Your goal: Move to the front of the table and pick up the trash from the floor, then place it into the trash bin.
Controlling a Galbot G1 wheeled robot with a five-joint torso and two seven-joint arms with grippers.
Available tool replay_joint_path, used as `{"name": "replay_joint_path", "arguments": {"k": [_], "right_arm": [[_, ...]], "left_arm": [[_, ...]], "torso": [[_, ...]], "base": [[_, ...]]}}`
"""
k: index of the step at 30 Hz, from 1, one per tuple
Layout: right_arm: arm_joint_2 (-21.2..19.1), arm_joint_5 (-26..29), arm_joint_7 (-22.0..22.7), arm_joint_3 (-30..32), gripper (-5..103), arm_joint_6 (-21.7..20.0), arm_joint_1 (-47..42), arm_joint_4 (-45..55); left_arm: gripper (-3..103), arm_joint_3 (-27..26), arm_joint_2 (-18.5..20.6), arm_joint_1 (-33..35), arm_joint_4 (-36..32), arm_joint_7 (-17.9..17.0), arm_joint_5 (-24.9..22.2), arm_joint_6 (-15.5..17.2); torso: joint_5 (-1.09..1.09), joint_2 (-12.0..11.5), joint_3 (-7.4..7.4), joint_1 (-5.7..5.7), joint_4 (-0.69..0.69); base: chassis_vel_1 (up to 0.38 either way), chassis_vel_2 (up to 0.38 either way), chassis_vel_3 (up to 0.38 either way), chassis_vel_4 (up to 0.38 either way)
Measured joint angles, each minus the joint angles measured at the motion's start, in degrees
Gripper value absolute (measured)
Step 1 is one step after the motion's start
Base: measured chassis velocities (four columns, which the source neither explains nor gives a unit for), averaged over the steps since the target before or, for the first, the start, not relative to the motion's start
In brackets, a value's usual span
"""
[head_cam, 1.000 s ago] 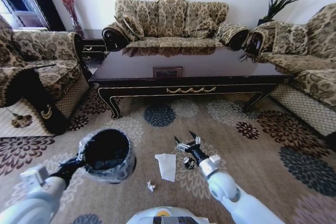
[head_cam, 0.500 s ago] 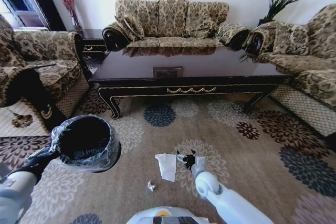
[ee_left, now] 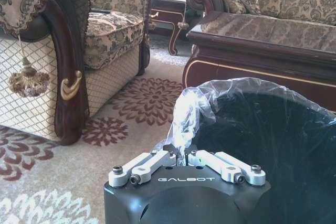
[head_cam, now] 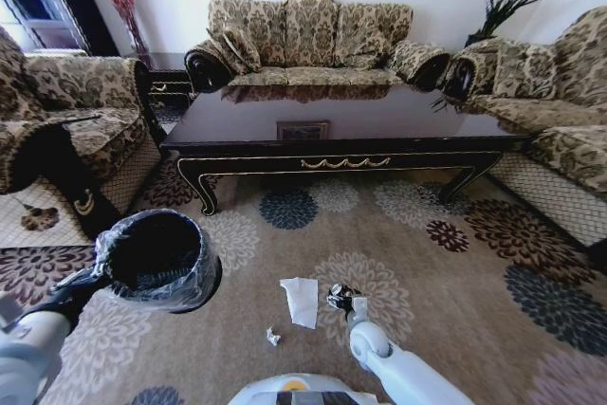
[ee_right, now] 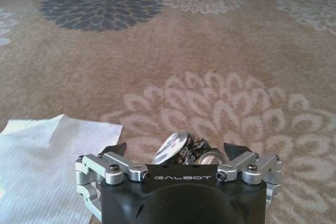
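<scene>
Since the frame a second back, right gripper (ee_right: 177, 153) has dropped from above the carpet down onto the silvery crumpled wrapper (ee_right: 184, 150), and the left arm has moved the trash bin (head_cam: 157, 261) slightly up and to the left.

Right jaws: spread, one fingertip on each side of the wrapper, which lies on the carpet (ee_right: 220, 56) between them; not closed on it. In the head view that gripper (head_cam: 343, 299) sits low at the edge of a pale flower medallion, the wrapper (head_cam: 338, 295) at its tip.

Left jaws: pressed together on a fold of the clear plastic bag liner (ee_left: 184, 114) at the bin's near rim; left gripper (ee_left: 186, 156) carries the black bin (ee_left: 273, 145) by that pinch. Head view shows the left gripper (head_cam: 83, 280) at the bin's left side, bin tilted.

White napkin (head_cam: 302, 301) lies flat on the carpet just left of the right gripper; same napkin (ee_right: 42, 161) is beside the left finger in the wrist view. Small crumpled scrap (head_cam: 273, 337) sits nearer the robot, below the napkin.

Table (head_cam: 332, 144) stands beyond the litter, its gold-trimmed front edge facing the robot, well apart from it.
</scene>
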Motion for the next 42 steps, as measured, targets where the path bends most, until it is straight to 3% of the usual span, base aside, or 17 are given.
{"name": "replay_joint_path", "arguments": {"k": [2, 11, 29, 42], "right_arm": [[0.04, -4.08, -0.87, -0.89, 100, 0.11, -0.93, -0.60], [1.23, -9.98, -4.47, -3.21, 100, 2.58, -2.54, -4.77], [5.79, -9.43, -5.71, -4.06, 100, 5.03, 1.39, -9.02], [7.62, -6.02, -0.87, -4.08, 100, 2.15, 3.44, -10.71]], "left_arm": [[5, 0.47, -0.25, -0.14, 0.00, 0.03, 0.38, 0.00], [5, 1.06, -0.79, -0.42, 0.00, 0.14, 0.69, 0.00], [5, 1.35, -0.64, -0.48, 0.01, 0.28, 1.20, -0.04], [5, 0.72, -0.28, -0.26, 0.01, 0.33, 1.03, -0.12]], "torso": [[-0.01, 0.00, 0.00, 0.00, 0.01], [-0.01, 0.00, 0.00, 0.00, 0.00], [-0.01, 0.00, 0.00, 0.00, 0.00], [-0.01, 0.00, 0.00, 0.00, 0.00]], "base": [[0.000, 0.000, 0.000, 0.000], [0.000, 0.000, 0.000, 0.000], [0.000, 0.000, 0.000, 0.000], [0.000, 0.000, 0.000, 0.000]]}}
